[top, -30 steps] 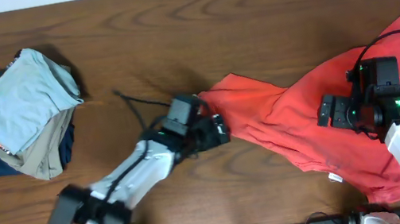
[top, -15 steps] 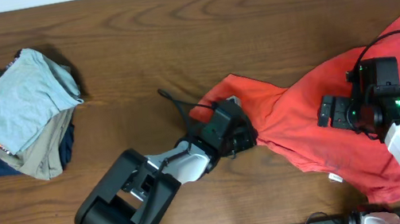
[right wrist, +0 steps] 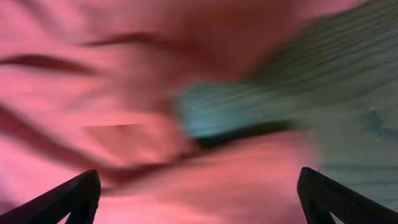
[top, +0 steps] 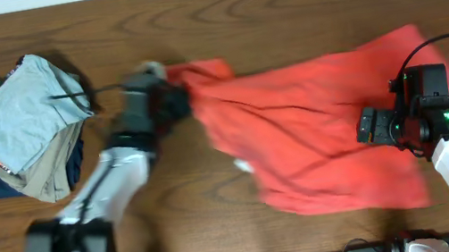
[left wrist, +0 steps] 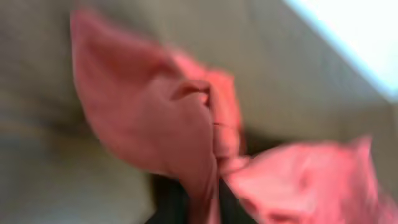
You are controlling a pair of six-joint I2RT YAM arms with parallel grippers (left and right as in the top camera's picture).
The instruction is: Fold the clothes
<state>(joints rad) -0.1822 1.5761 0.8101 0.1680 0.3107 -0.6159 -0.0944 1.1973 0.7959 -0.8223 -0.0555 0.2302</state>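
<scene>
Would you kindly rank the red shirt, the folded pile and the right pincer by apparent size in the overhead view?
Largest to smallest:
red shirt
folded pile
right pincer
No two look alike in size.

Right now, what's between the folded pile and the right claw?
Overhead view: right of the folded pile, the left claw pinching the red T-shirt, which spreads across to the right claw.

No legible text; T-shirt [top: 317, 138] motion-blurred, no print readable.
</scene>
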